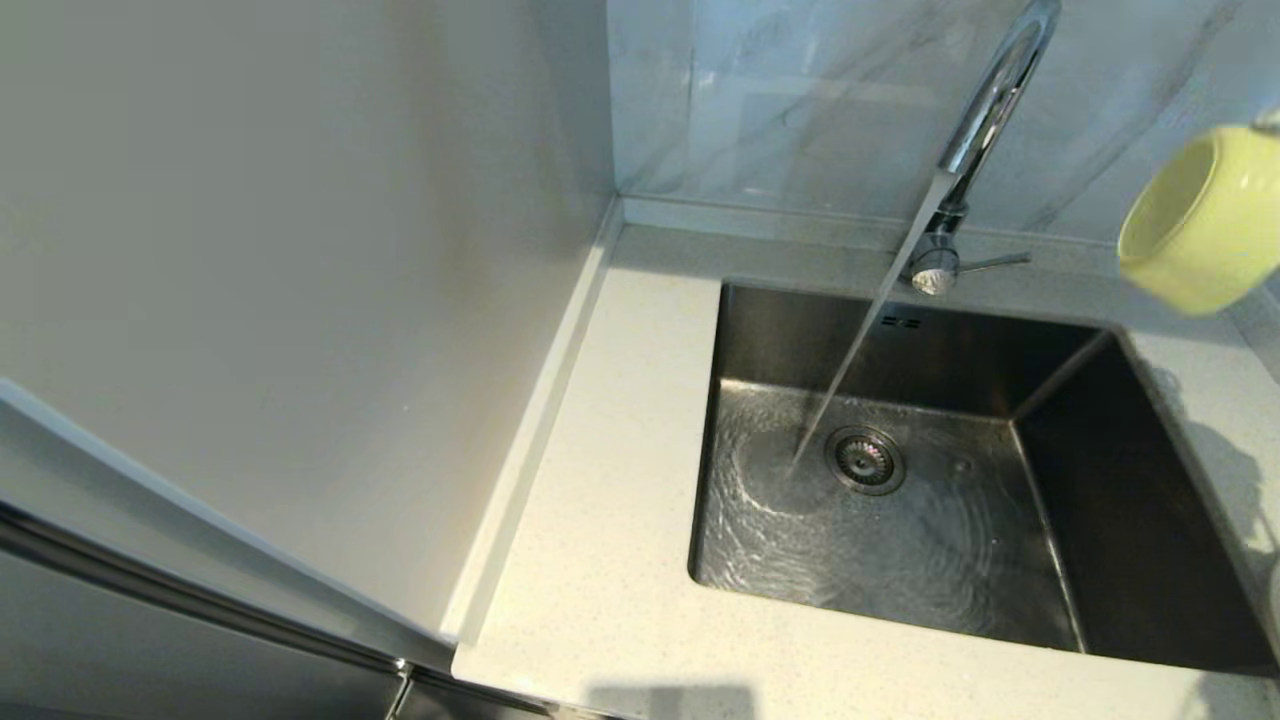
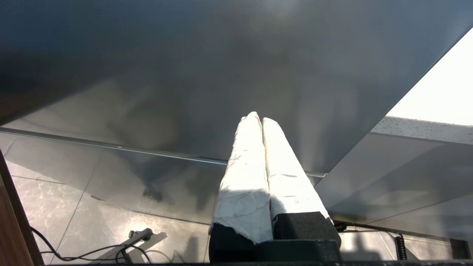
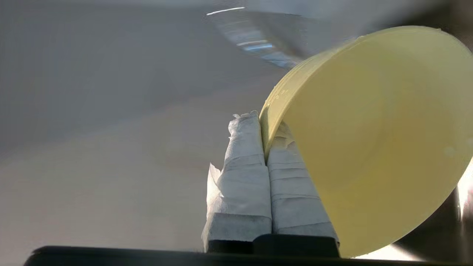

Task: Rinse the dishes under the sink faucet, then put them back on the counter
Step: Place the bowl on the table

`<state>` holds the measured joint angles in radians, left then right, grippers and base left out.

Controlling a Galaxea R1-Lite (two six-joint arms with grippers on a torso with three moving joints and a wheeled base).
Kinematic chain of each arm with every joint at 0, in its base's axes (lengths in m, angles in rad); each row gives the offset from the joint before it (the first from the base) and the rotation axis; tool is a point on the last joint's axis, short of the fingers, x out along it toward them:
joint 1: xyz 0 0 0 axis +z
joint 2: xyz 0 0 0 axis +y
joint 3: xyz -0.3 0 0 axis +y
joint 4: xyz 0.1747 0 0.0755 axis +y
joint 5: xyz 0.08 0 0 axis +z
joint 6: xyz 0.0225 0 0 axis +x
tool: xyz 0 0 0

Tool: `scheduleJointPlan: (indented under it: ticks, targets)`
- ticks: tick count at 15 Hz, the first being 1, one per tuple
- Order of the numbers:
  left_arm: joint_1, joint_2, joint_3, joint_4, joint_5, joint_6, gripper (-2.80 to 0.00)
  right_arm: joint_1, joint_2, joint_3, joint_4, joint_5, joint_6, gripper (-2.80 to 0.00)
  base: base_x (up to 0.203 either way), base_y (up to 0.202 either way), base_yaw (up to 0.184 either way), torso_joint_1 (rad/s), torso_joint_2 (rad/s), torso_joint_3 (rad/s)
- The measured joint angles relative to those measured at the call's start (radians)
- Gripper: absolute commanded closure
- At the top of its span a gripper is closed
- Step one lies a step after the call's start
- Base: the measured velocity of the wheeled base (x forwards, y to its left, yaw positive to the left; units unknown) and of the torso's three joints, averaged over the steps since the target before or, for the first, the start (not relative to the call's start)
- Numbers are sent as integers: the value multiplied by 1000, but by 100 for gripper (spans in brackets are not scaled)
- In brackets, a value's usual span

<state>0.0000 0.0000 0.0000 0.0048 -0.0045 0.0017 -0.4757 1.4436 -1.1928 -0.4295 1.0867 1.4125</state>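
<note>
The small pale-yellow bowl (image 1: 1205, 215) hangs in the air at the far right, above the counter beside the sink, tipped on its side with its mouth facing left. My right gripper (image 3: 264, 127) is shut on the bowl (image 3: 373, 140), pinching its rim between the white-wrapped fingers. Water runs in a slanted stream from the chrome faucet (image 1: 985, 120) into the steel sink (image 1: 760, 530), rippling round the drain strainer (image 1: 865, 460). My left gripper (image 2: 257, 119) is shut on nothing, parked low beside a grey cabinet front. The plate and chopsticks are out of view.
The speckled counter (image 1: 600, 500) borders the sink on the left and front. A tall pale panel (image 1: 300, 300) rises on the left. The grey-veined wall (image 1: 800, 100) stands behind the faucet. The faucet's lever (image 1: 1000, 263) points right.
</note>
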Motion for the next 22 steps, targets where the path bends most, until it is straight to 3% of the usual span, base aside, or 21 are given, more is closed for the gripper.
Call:
scheduleJointPlan:
  ticks: [2, 3, 5, 7, 9, 11, 13, 16, 22]
  targets:
    - [0, 0, 0, -1, 0, 0, 0, 12, -1, 54, 219, -112, -109, 0, 0, 0, 0, 0, 0, 0]
    - [0, 0, 0, 0, 0, 0, 0, 30, 0, 28, 358, -206, -192, 0, 0, 0, 0, 0, 0, 0]
    - [0, 0, 0, 0, 0, 0, 0, 75, -2, -89, 655, -473, -440, 0, 0, 0, 0, 0, 0, 0]
    - [0, 0, 0, 0, 1, -1, 0, 110, -5, -155, 886, -714, -753, 0, 0, 0, 0, 0, 0, 0]
    - [0, 0, 0, 0, 1, 0, 0, 126, -5, -170, 978, -851, -1107, 0, 0, 0, 0, 0, 0, 0]
    - [0, 0, 0, 0, 0, 0, 0, 136, 10, -170, 973, -928, -1440, 0, 0, 0, 0, 0, 0, 0]
    - [0, 0, 0, -1, 0, 0, 0, 148, 49, -167, 889, -961, -1685, 0, 0, 0, 0, 0, 0, 0]
    - [0, 0, 0, 0, 0, 0, 0, 165, 129, -169, 832, -1024, -1833, 0, 0, 0, 0, 0, 0, 0]
    - [0, 0, 0, 0, 0, 0, 0, 154, 341, -328, 783, -1145, -1826, 0, 0, 0, 0, 0, 0, 0]
